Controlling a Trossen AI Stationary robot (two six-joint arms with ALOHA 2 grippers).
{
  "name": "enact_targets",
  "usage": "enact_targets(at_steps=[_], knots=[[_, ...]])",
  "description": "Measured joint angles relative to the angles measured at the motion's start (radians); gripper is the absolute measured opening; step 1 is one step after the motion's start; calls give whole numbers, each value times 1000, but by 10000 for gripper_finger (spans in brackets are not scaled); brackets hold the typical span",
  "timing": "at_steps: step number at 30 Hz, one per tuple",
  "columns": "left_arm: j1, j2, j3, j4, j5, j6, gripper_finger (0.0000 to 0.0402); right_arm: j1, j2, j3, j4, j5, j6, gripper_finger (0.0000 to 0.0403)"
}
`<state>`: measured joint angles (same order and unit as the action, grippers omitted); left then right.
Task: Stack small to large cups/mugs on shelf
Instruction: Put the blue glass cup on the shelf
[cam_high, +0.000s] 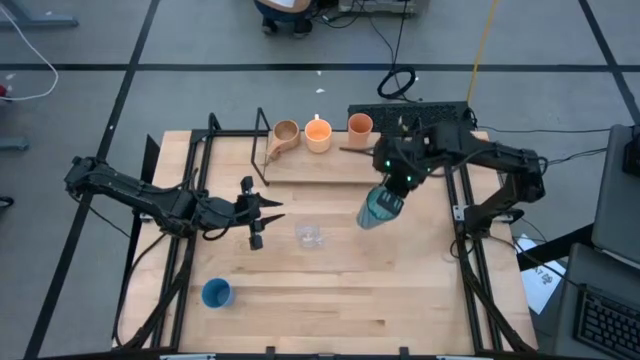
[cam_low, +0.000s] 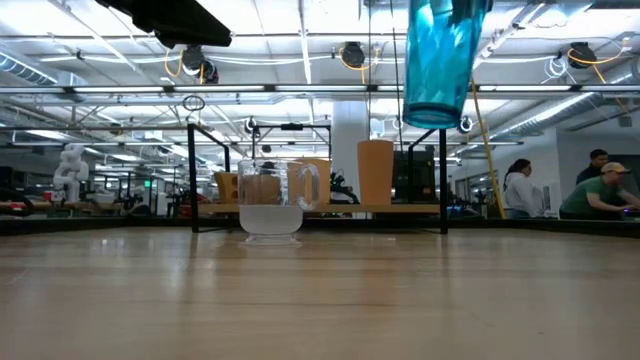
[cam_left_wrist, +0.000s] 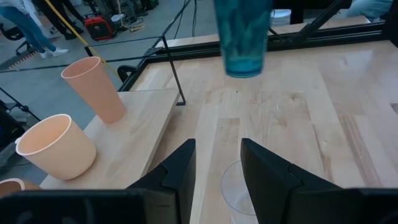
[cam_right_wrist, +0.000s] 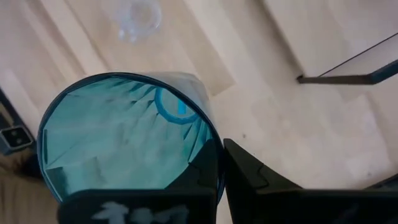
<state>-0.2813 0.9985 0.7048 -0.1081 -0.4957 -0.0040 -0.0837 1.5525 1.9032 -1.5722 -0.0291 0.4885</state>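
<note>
We have the teal tumbler (cam_high: 381, 207) lifted clear of the counter (cam_high: 400, 300) in our right gripper (cam_high: 398, 186), whose jaws are clamped on its rim; in the low view it hangs well above the board, just near of the shelf (cam_high: 330, 160). On the shelf stand the tan mug (cam_high: 285, 135), an orange cup (cam_high: 318, 134) and a second orange cup (cam_high: 360, 125), in a row from left to right. The tiny clear cup (cam_high: 311, 236) sits mid-counter, and the blue cup (cam_high: 217, 293) stands well apart at the near left.

Our left gripper (cam_high: 262, 212) hovers just left of the clear cup, its jaws parted to a narrow gap and holding nothing.

We judge the step in hand to be carrying the tumbler, the largest piece, to the shelf. The next move calls for swinging it toward the shelf over the board, past the black rod legs (cam_high: 264, 145), and setting it down upright beside the right-hand orange cup without knocking it.
</note>
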Motion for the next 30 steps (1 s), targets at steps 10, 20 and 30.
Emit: enact_targets(at_steps=[10,20,30], knots=[[0,0,0,1,0,0,129,-151,46,92,0,-3,-63,0],[0,0,0,3,0,0,129,-287,246,335,3,-27,-149,0],[0,0,0,4,0,0,129,-425,280,364,1,-26,-173,0]])
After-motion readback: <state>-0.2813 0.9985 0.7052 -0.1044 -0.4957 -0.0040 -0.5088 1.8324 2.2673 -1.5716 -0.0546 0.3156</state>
